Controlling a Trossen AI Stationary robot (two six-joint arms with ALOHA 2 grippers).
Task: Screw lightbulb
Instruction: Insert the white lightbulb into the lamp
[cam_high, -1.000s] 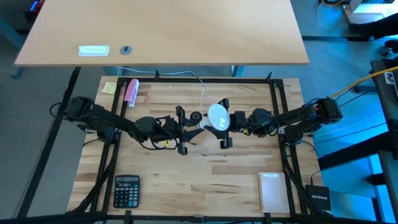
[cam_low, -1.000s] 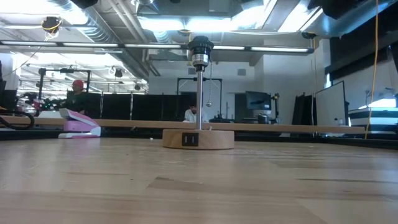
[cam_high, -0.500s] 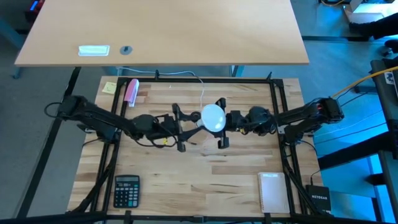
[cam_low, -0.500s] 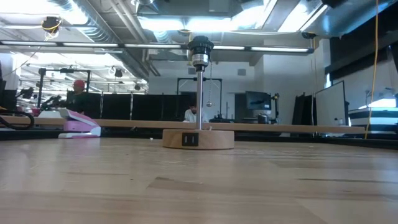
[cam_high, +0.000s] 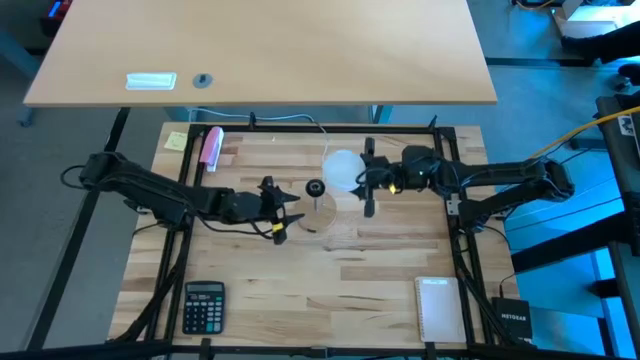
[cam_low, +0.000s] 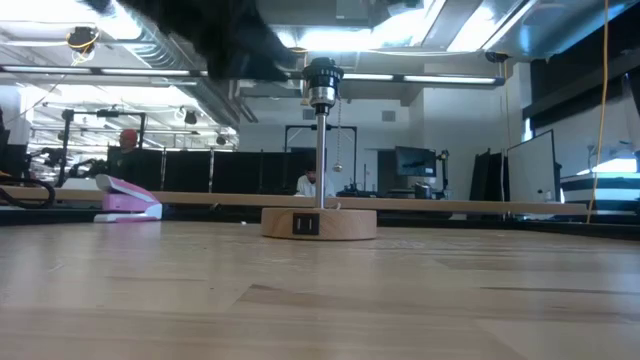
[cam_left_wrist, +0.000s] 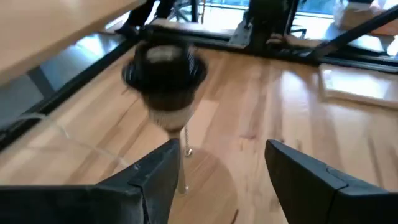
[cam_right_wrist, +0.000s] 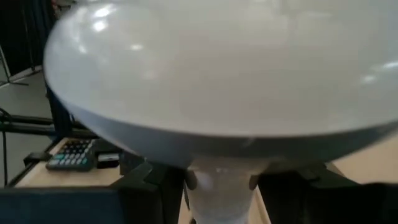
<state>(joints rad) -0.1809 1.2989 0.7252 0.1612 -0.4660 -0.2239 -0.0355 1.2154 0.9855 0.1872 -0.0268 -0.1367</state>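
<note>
Lightbulb sits clamped at its neck in my right tool, held above the surface just beside the black socket on its stand. I should line the base squarely over the socket before turning. My left tool hangs open and empty, near the stand.

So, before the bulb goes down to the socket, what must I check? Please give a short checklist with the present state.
1. Right gripper holds the lightbulb by its neck: ok.
2. Left gripper open and beside the socket, not on it: ok.
3. Socket empty, upright on its wooden base: ok.
4. Bulb centred over socket: not ok, it sits to one side.
5. Bulb's screw base points down: cannot tell.
</note>
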